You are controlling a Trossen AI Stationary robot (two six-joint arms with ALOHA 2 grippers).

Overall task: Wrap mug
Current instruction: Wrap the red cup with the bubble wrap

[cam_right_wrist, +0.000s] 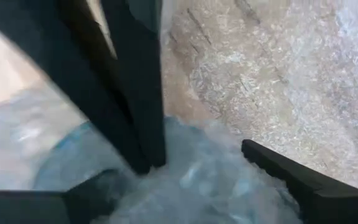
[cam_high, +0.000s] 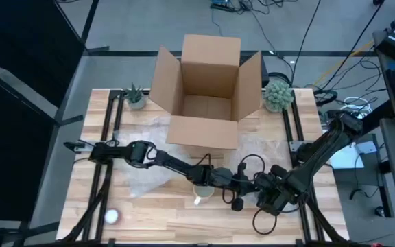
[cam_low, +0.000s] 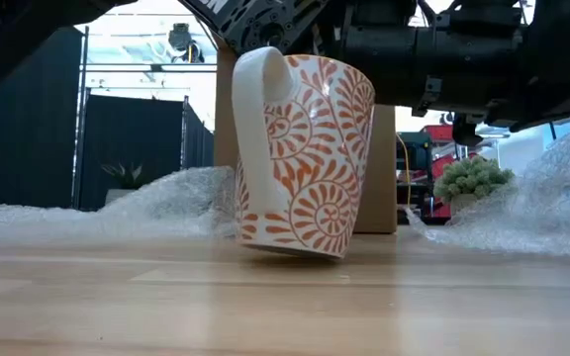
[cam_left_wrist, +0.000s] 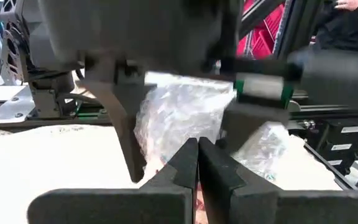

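Note:
A white mug with an orange spiral pattern (cam_low: 300, 148) stands tilted near the table's front middle (cam_high: 203, 193). Its handle (cam_low: 260, 74) is toward the near side. My left gripper (cam_high: 211, 180) reaches in from the left and is shut at the bubble wrap right of the mug. Just right of the mug, my right gripper (cam_high: 244, 193) has a bunch of clear bubble wrap (cam_left_wrist: 179, 118) between its fingers (cam_right_wrist: 185, 168). More bubble wrap (cam_high: 146, 175) lies spread on the table behind and left of the mug. My left gripper is shut at the bubble wrap, not on the mug. It comes slanting down from the table's left. The mug leans under my left arm, bottom edge (cam_low: 295, 252) at table height; whether it touches I cannot tell. My right gripper holds a raised bunch of bubble wrap (cam_right_wrist: 197, 180) between its two fingers, which stand well apart with the wrap filling the gap. It comes slanting down from the table's right. The bunch stands up off the table; how many layers I cannot tell.
An open cardboard box (cam_high: 204, 96) stands at the far middle, with a small plant on each side (cam_high: 136, 96) (cam_high: 278, 94). A small white ball (cam_high: 112, 216) lies near the front left. Black cables (cam_high: 252, 168) loop by the right gripper.

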